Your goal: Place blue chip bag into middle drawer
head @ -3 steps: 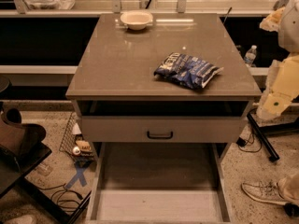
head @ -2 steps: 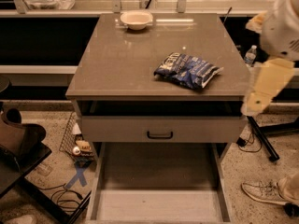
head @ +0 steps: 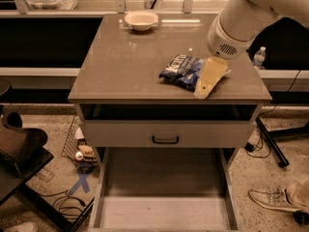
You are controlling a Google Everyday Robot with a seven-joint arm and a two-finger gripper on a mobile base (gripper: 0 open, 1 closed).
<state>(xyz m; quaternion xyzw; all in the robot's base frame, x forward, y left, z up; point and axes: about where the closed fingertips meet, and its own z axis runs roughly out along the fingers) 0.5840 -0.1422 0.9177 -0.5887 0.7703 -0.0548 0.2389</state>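
The blue chip bag (head: 182, 70) lies flat on the right half of the cabinet top (head: 125, 66). My cream gripper (head: 208, 81) hangs from the large white arm (head: 241, 18) that comes in from the upper right. It is low over the bag's right end and hides that edge. The middle drawer (head: 164, 211) is pulled out below, a wide shallow tray with a pale floor and nothing in it. Above it is a shut drawer front with a black handle (head: 165, 139).
A cream bowl (head: 141, 19) sits at the back of the top. A water bottle (head: 259, 57), a black stand leg (head: 271, 141) and a person's shoe (head: 271, 199) are on the right. A wire basket (head: 77, 146) and a dark chair (head: 19, 149) are on the left.
The arm has swung left from beside the cabinet's right edge to over the top. The gripper is now at the bag's right end. The bag has not moved.
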